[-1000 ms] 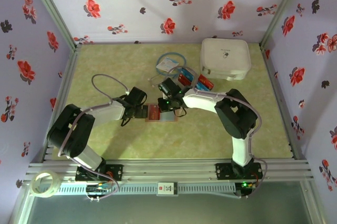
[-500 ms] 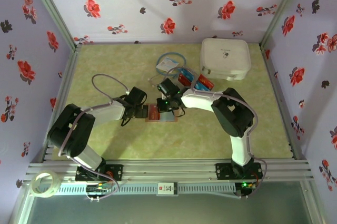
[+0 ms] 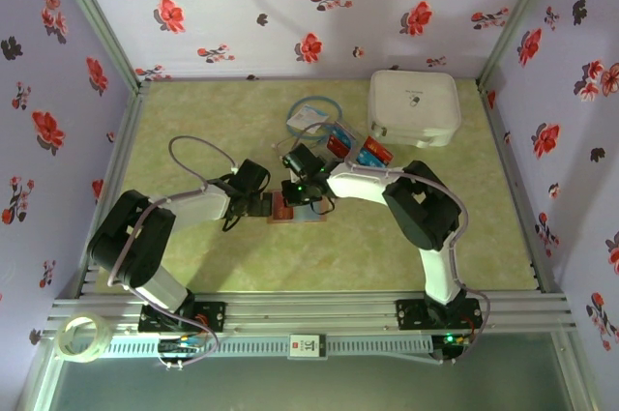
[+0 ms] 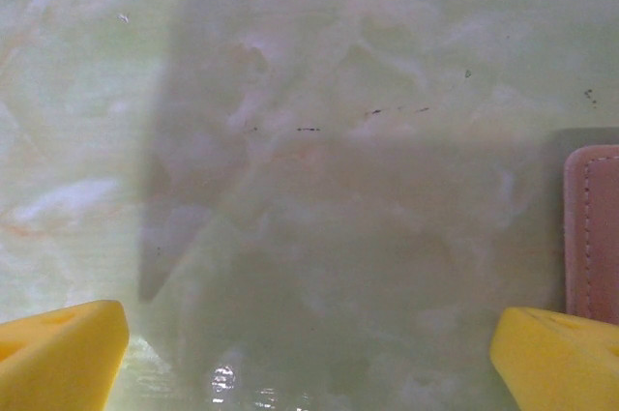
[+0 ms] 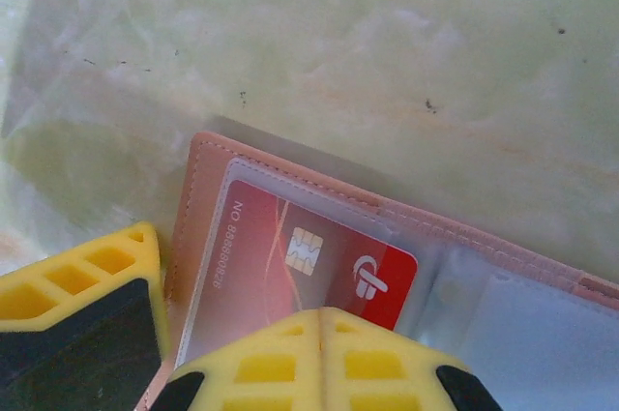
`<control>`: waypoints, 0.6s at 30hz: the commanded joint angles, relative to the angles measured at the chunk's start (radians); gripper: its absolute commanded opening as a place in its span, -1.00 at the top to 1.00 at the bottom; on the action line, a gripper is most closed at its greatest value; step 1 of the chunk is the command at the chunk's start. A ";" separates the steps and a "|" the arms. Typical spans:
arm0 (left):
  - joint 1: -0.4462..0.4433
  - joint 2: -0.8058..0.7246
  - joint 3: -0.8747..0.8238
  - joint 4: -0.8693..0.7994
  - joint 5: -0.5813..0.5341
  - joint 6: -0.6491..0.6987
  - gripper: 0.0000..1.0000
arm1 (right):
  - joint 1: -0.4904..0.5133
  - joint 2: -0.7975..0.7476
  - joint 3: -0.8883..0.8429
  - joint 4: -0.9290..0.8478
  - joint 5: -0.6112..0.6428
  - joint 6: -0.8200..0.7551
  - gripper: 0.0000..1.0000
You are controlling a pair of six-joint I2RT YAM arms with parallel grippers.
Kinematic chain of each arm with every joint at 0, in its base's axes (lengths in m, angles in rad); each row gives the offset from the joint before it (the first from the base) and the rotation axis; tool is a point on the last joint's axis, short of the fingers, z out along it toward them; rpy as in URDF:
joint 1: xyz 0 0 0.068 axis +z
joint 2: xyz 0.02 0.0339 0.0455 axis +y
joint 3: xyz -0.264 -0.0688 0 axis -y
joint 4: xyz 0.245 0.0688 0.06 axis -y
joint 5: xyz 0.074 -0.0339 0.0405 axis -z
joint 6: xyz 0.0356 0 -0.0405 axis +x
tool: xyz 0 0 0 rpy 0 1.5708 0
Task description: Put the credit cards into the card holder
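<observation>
One card holder lies open and flat near the middle of the desk, between the two claws. The right wrist view shows its pink stitched border and clear sleeves. One red card, chip and logo facing up, sits partly under the left sleeve, and the sleeve beside it is bare. The right claw is pressed together, with its yellow tips over the card's near edge; I cannot tell whether they pinch the card.

From above, the holder is a small reddish patch and the sleeves are too small to make out. The loose credit cards, red and blue, lie behind it toward one white case. They overlap, so their number is unclear. One white tag with a blue cord lies just behind them.

The left claw is spread wide over bare desk, with the holder's pink edge just beside its right finger.

Since a second ago the right claw and its forearm have slid slightly left over the holder. The left claw and the holder have stayed put.
</observation>
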 commanded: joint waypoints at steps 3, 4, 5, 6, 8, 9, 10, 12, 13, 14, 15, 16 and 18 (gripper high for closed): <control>0.006 0.028 -0.022 0.024 0.028 0.016 -0.99 | -0.003 -0.069 0.016 -0.044 0.001 0.004 0.80; 0.011 0.016 -0.023 0.020 0.028 0.015 -0.99 | -0.007 -0.090 0.012 -0.049 0.002 0.002 0.75; 0.016 0.005 -0.025 0.015 0.028 0.014 -0.99 | -0.015 -0.112 0.009 -0.054 0.003 0.001 0.66; 0.021 -0.010 -0.026 0.008 0.028 0.013 -0.99 | -0.023 -0.135 0.005 -0.061 0.008 0.001 0.54; 0.035 -0.039 -0.031 -0.005 0.027 0.015 -0.99 | -0.044 -0.174 -0.008 -0.068 0.006 0.004 0.31; 0.043 -0.057 -0.034 -0.015 0.027 0.015 -0.99 | -0.054 -0.194 -0.016 -0.070 0.004 0.005 0.22; 0.049 -0.074 -0.034 -0.022 0.026 0.016 -0.99 | -0.062 -0.210 -0.021 -0.075 0.002 0.005 0.13; 0.060 -0.110 -0.036 -0.044 0.026 0.017 -0.99 | -0.082 -0.244 -0.030 -0.088 0.012 0.003 0.00; 0.062 -0.126 -0.036 -0.052 0.027 0.017 -0.99 | -0.087 -0.255 -0.031 -0.093 0.019 -0.001 -0.03; 0.064 -0.146 -0.033 -0.062 0.027 0.018 -0.99 | -0.093 -0.267 -0.032 -0.105 0.036 -0.009 -0.07; 0.064 -0.164 -0.030 -0.071 0.026 0.018 -0.99 | -0.098 -0.278 -0.033 -0.116 0.051 -0.021 -0.11; 0.064 -0.177 -0.027 -0.080 0.028 0.016 -0.99 | -0.099 -0.285 -0.035 -0.122 0.059 -0.037 -0.14; 0.065 -0.212 -0.021 -0.090 0.035 0.009 -0.99 | -0.102 -0.299 -0.036 -0.136 0.098 -0.066 -0.20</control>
